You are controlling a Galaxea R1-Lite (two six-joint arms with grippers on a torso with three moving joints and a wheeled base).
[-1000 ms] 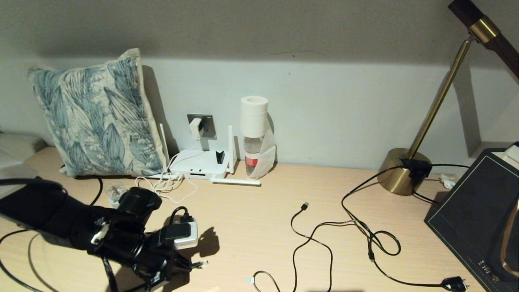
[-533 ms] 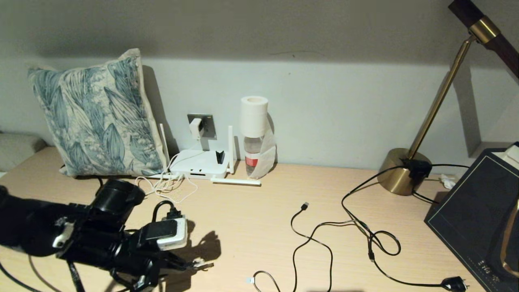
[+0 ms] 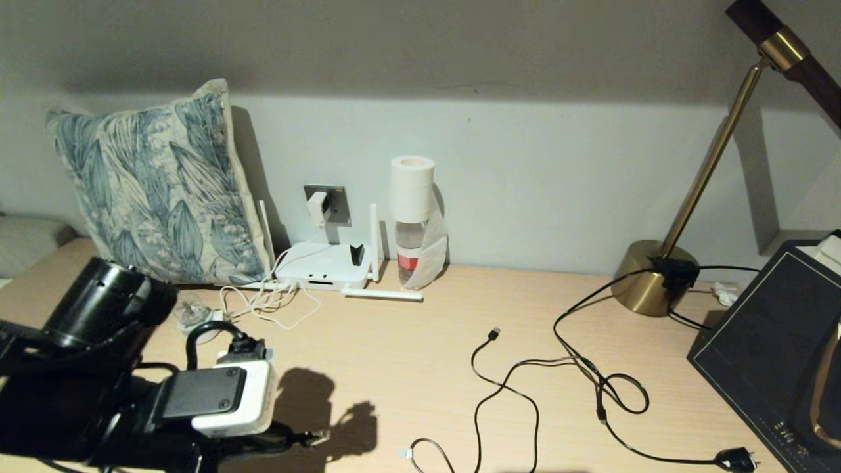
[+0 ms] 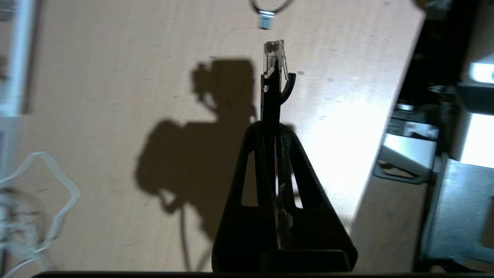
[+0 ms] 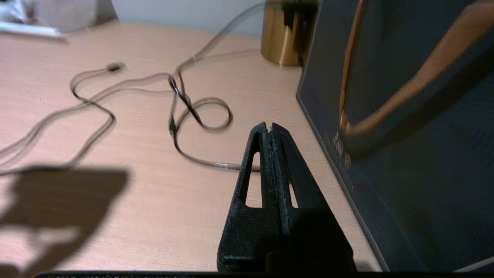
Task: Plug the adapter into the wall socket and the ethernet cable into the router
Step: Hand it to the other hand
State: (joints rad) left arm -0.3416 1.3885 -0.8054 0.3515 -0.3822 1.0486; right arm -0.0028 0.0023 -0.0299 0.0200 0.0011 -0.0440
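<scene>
My left gripper hangs over the desk's front left, shut on the ethernet cable's black boot. The clear clip connector sticks out past the fingertips, and its tip also shows in the head view. The white adapter sits in the grey wall socket on the back wall, its thin white cord running down. The white router lies flat below it, with upright stick antennas and a small black piece on top. My right gripper is shut and empty, low over the desk beside a dark box.
A leaf-print pillow leans on the wall left of the router. A bottle under a white roll stands to the router's right. Black cables with a USB tip and a mains plug loop mid-desk. A brass lamp base and dark box are at right.
My left arm has swung left and risen towards the head camera, still gripping the ethernet cable; the connector has shifted only slightly. The right side is unchanged.
</scene>
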